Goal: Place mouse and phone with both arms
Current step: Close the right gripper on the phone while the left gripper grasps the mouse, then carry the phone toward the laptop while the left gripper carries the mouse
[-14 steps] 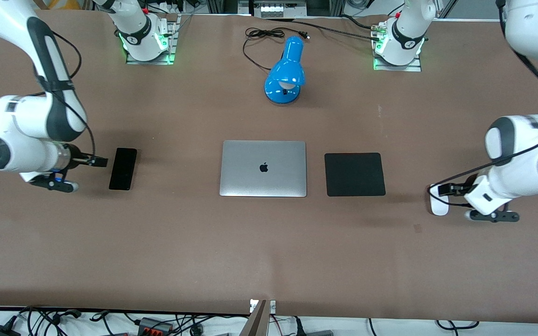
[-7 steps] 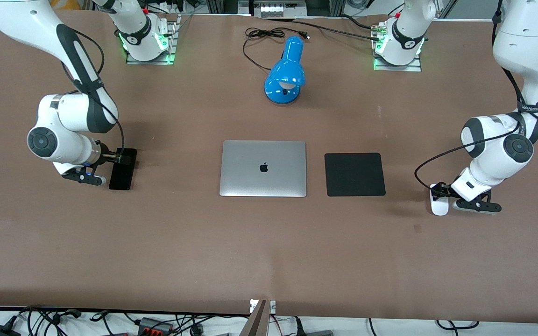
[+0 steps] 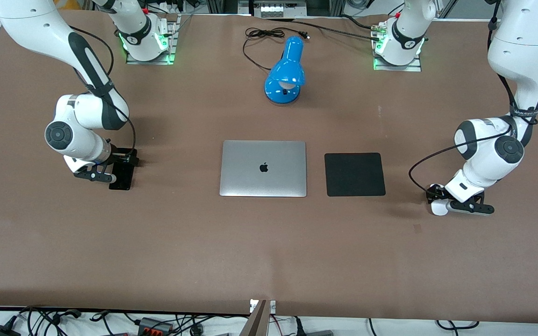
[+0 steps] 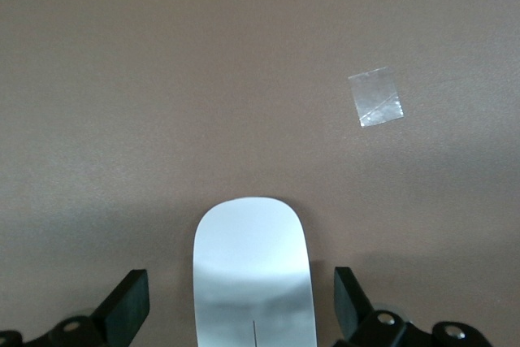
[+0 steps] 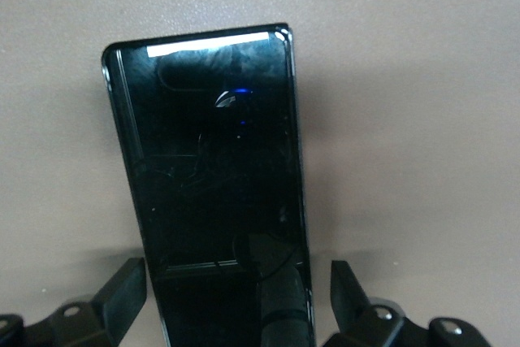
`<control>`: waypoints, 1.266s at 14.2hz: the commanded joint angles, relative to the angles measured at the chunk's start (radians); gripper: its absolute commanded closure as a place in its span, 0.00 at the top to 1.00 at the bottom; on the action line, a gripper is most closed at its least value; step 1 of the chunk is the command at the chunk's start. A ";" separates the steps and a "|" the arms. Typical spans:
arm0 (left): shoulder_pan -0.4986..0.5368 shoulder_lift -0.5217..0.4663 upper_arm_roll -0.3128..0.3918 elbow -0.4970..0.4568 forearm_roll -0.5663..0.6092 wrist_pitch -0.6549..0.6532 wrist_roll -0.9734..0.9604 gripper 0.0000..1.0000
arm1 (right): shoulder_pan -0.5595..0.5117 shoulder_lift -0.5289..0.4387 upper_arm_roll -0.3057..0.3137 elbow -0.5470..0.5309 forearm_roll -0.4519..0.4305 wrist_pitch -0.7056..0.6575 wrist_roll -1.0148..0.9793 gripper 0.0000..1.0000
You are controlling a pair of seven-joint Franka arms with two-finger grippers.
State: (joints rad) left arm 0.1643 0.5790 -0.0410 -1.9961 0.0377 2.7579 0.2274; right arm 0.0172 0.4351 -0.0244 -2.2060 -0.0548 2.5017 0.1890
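Between spread hands (image 4: 242,314), smooth white oval mouse (image 4: 253,274); glossy black slab phone (image 5: 211,168).

A robotics lab, staged as an office desk. Two white arms stand bolted on metal plates with green status lights (image 3: 147,44) along one edge of the brown-covered desk (image 3: 269,242), with aluminium framing (image 3: 213,5) beside them and loose cables and power adapters (image 3: 152,323) along the edge nearest the front camera. The office props are a closed silver laptop (image 3: 263,168), a black square pad (image 3: 354,174) and a blue lamp (image 3: 285,72).
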 commanded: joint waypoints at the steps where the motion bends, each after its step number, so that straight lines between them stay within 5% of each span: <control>1: 0.004 0.012 -0.003 -0.007 0.011 0.020 0.021 1.00 | 0.001 -0.007 -0.002 -0.012 -0.007 0.028 -0.023 1.00; 5: 0.004 0.013 -0.005 -0.018 0.010 0.016 0.018 0.73 | -0.003 0.002 -0.002 -0.031 -0.007 0.077 -0.055 0.99; 7: 0.004 0.013 -0.003 -0.029 0.010 0.014 0.012 0.57 | 0.001 -0.001 -0.002 -0.031 -0.005 0.074 -0.054 0.56; 9: 0.004 0.010 -0.005 -0.027 0.010 0.014 0.013 0.41 | 0.009 -0.006 0.003 -0.024 -0.007 0.071 -0.049 0.34; 14: -0.011 -0.056 -0.010 0.017 0.010 -0.059 0.004 0.39 | 0.186 0.003 0.035 0.090 0.003 -0.009 -0.011 0.29; 18: -0.035 -0.071 -0.066 0.175 -0.004 -0.425 -0.013 0.39 | 0.325 0.037 0.035 0.126 0.030 -0.040 0.055 0.29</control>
State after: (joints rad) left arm 0.1378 0.5211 -0.0727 -1.8971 0.0372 2.5071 0.2255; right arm 0.3016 0.4414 0.0182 -2.1076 -0.0460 2.4765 0.2039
